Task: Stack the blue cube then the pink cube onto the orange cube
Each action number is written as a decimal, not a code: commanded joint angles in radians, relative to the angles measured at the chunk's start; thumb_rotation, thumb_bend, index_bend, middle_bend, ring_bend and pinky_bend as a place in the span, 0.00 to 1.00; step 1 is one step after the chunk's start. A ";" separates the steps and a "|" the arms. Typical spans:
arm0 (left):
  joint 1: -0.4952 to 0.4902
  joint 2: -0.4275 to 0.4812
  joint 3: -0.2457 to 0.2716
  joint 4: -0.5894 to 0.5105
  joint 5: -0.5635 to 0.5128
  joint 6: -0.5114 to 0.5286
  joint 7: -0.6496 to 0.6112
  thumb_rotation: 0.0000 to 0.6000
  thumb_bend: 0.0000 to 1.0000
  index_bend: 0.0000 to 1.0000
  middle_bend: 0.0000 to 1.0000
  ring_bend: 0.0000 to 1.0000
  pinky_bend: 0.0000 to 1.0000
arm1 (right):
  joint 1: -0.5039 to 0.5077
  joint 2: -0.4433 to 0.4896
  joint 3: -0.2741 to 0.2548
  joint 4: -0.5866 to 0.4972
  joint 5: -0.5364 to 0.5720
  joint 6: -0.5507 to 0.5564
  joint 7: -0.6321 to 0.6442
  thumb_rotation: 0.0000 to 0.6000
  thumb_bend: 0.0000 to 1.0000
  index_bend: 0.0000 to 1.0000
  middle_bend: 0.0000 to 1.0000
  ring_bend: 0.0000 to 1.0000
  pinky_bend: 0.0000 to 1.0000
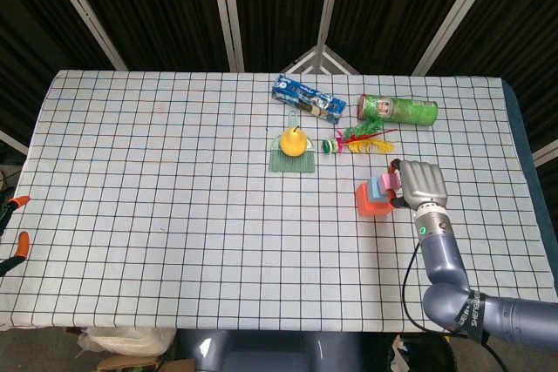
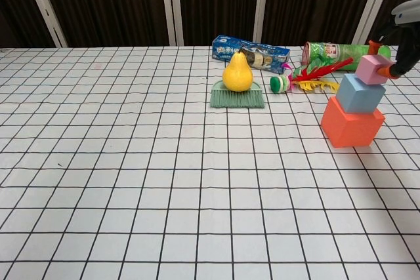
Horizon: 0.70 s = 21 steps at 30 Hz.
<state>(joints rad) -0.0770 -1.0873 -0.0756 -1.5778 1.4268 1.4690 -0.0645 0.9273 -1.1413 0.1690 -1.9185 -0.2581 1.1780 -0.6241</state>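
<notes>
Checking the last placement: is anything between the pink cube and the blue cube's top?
Nothing visible. The right hand holds the pink cube at the blue cube, atop the orange cube.

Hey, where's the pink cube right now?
In the chest view, far right: the pink cube sits atop the blue cube, pinched by the right hand.

The orange cube (image 2: 352,122) sits on the checked cloth (image 2: 131,162), well right of the pear (image 2: 237,72); the blue cube (image 2: 360,93) rests on it, skewed; the pink cube (image 2: 374,69) sits atop the blue, toward its right side; the right hand (image 2: 401,37) holds the pink cube at the frame edge; the pear stands on a green brush (image 2: 237,98); a blue packet (image 2: 252,52) lies behind the pear.
</notes>
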 commanded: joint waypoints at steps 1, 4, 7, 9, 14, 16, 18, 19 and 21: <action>0.000 0.000 0.000 0.000 -0.001 -0.001 0.000 1.00 0.59 0.19 0.07 0.00 0.00 | -0.003 0.001 0.001 -0.001 -0.001 -0.001 0.000 1.00 0.51 0.61 1.00 1.00 0.93; -0.001 0.000 -0.001 0.001 -0.003 -0.003 0.001 1.00 0.59 0.19 0.07 0.00 0.00 | -0.010 0.001 0.002 -0.001 -0.002 -0.004 0.003 1.00 0.51 0.61 1.00 1.00 0.93; -0.011 0.001 -0.001 -0.005 0.012 -0.002 0.033 1.00 0.59 0.19 0.07 0.00 0.00 | -0.014 -0.001 0.002 0.003 -0.005 -0.007 0.003 1.00 0.51 0.61 1.00 1.00 0.93; -0.008 -0.001 0.003 0.018 0.008 -0.008 0.013 1.00 0.58 0.19 0.07 0.00 0.00 | -0.017 -0.004 0.003 0.006 -0.007 -0.011 0.005 1.00 0.51 0.61 1.00 1.00 0.93; -0.003 -0.007 0.002 0.015 0.006 0.001 -0.001 1.00 0.58 0.19 0.07 0.00 0.00 | -0.019 -0.011 0.010 0.017 -0.010 -0.017 0.005 1.00 0.51 0.61 1.00 1.00 0.93; -0.003 -0.006 0.001 0.010 0.000 -0.001 0.003 1.00 0.58 0.19 0.07 0.00 0.00 | -0.020 -0.013 0.012 0.022 -0.008 -0.021 0.003 1.00 0.51 0.61 1.00 1.00 0.93; -0.003 -0.005 0.000 0.006 -0.002 -0.003 0.005 1.00 0.59 0.19 0.07 0.00 0.00 | -0.021 -0.017 0.013 0.028 -0.008 -0.024 0.003 1.00 0.51 0.61 1.00 1.00 0.93; -0.003 -0.004 0.000 0.006 -0.003 -0.003 0.006 1.00 0.59 0.19 0.07 0.00 0.00 | -0.021 -0.018 0.014 0.030 -0.007 -0.025 0.003 1.00 0.51 0.61 1.00 1.00 0.93; -0.003 -0.004 0.000 0.004 -0.003 -0.003 0.007 1.00 0.59 0.19 0.07 0.00 0.00 | -0.022 -0.020 0.014 0.034 -0.006 -0.029 0.002 1.00 0.51 0.61 1.00 1.00 0.93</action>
<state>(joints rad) -0.0803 -1.0914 -0.0755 -1.5735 1.4234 1.4656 -0.0572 0.9054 -1.1603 0.1829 -1.8856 -0.2646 1.1498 -0.6220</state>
